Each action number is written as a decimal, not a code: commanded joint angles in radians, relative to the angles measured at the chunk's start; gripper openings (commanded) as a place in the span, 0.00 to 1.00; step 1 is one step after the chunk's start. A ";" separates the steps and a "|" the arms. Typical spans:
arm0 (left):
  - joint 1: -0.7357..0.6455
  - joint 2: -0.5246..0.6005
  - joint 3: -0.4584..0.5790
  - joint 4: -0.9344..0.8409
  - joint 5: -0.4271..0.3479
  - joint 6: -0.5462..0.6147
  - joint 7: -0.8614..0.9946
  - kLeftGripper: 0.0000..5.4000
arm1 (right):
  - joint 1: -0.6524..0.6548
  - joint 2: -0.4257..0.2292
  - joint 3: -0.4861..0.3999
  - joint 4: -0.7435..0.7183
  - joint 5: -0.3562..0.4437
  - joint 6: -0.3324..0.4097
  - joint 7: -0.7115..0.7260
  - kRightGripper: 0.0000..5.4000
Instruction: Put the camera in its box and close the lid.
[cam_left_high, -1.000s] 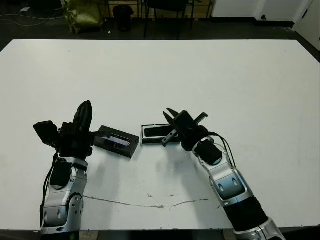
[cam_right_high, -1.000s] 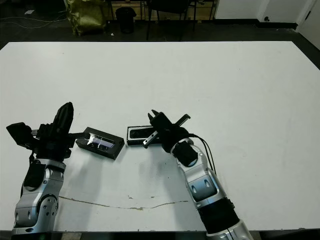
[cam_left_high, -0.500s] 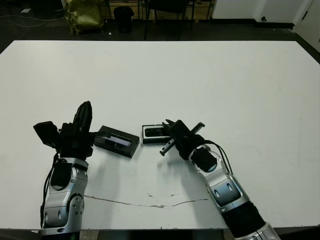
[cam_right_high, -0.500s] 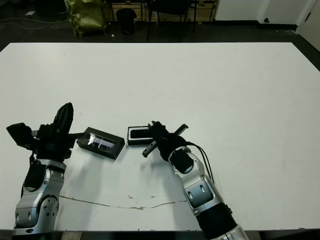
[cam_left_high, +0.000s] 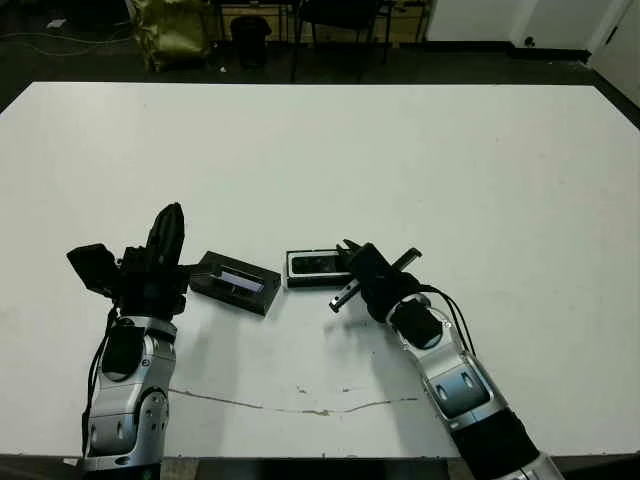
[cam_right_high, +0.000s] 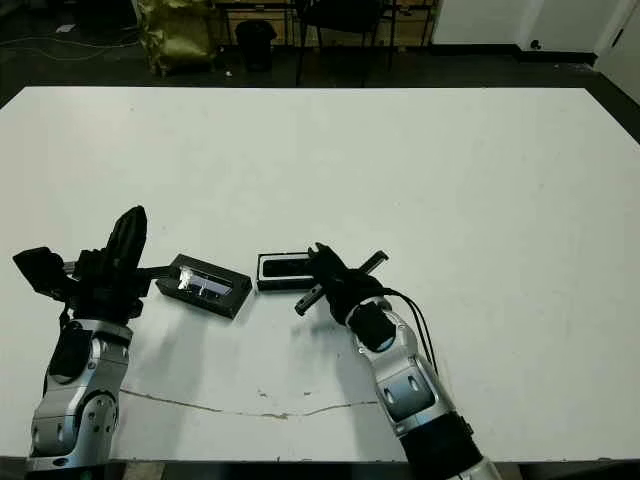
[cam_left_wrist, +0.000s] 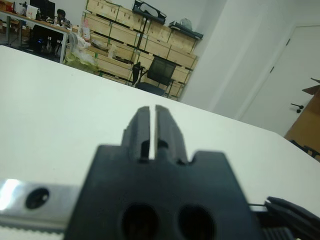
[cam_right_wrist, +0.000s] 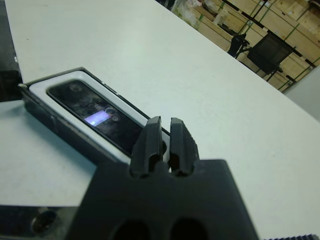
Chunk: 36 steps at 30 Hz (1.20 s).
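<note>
Still Uncovered: Camera Seated, Lid Lying Apart

Already the small slim black bar-shaped camera (cam_right_wrist: 95, 119) lies inside the shallow black-walled, white-lined box (cam_left_high: 300, 266), well in from the counter's (cam_left_high: 400, 150) six-o'clock edge. The flat black rectangular lid with its glossy bluish-grey strip (cam_left_high: 235, 282) rests on the counter just beside the box, at its nine o'clock, turned at an angle to it, so the closing step is judged not yet done.

The chief risk sits with the right gripper (cam_left_high: 348, 270). Its two black fingers (cam_right_wrist: 162, 135) are pressed together, gripping nothing, and the tips rest at the box's three-o'clock end, touching or nearly so. A careless sweep from there could shove the light tray across the smooth counter, knock it into the lid, or tip the camera out. The lid, being thin and flat on the surface, may also slip when pinched, or land skewed on the box.

The right arm reaches in from five o'clock, forearm low, gripper pointing toward ten o'clock. The left gripper (cam_left_high: 168, 228) is held about level at the lid's nine o'clock, fingers closed and empty, pointing toward twelve o'clock.
</note>
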 joint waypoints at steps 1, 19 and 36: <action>0.008 0.008 0.006 0.028 0.000 -0.006 -0.012 0.00 | 0.050 -0.009 -0.047 -0.040 0.073 -0.059 0.015 0.00; 0.005 0.033 0.012 -0.011 0.017 0.035 0.005 0.00 | 0.148 -0.074 -0.377 -0.386 0.403 -0.116 0.035 0.00; -0.114 0.288 0.080 0.045 0.059 0.037 -0.146 0.00 | 0.246 -0.179 -0.470 -0.140 0.461 -0.280 0.169 0.00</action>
